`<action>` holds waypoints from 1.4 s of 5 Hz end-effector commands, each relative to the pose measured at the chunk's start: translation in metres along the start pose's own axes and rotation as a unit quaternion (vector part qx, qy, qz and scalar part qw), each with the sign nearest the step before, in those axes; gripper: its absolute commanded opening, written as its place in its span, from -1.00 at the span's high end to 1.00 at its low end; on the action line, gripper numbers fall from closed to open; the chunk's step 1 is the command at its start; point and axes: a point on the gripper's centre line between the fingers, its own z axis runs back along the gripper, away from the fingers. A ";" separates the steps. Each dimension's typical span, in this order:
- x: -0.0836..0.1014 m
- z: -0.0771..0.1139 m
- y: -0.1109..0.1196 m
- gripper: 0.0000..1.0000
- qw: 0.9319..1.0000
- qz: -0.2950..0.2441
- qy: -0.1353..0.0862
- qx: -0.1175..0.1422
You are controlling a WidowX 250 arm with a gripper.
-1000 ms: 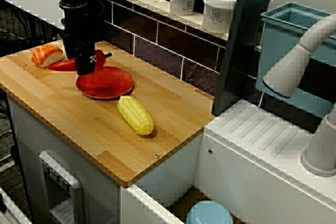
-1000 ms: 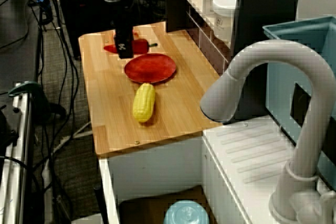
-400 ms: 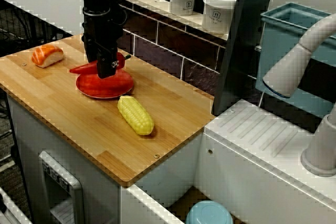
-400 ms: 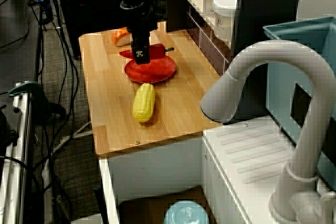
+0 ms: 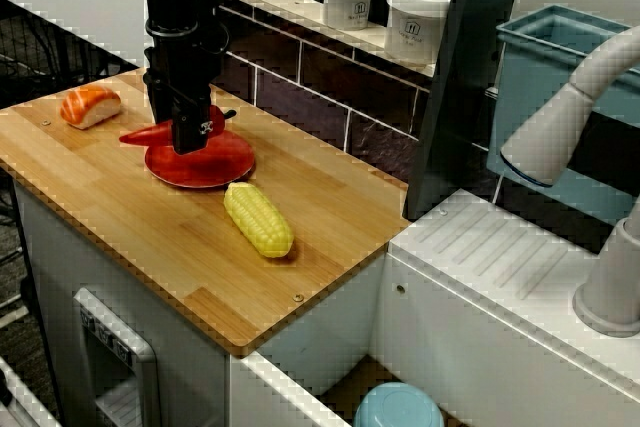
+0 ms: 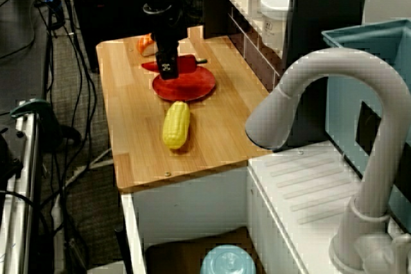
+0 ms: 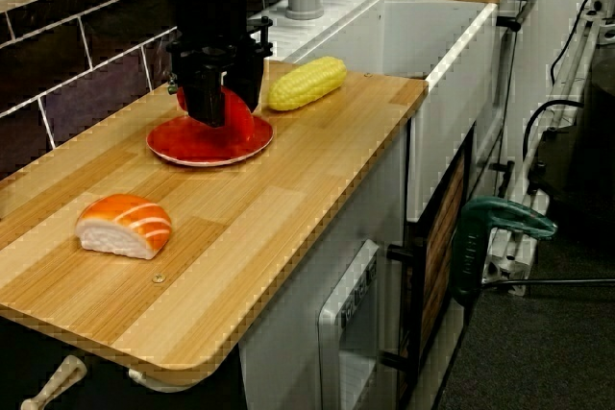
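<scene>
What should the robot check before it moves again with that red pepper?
1. Are the fingers shut on the red pepper? Ok.
2. Is the pepper over the red plate? Ok, though its pointed tip sticks out past the rim.
3. Is the pepper resting on the plate or just above it? Cannot tell.
4. Is the corn apart from the plate? Ok, it is close, but the low side view shows a gap.
5. Is the salmon sushi out of the way? Ok, it sits apart near the far end of the counter.
</scene>
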 end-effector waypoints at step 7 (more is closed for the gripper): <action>-0.001 0.031 0.008 -1.00 0.998 0.035 -0.051 -0.020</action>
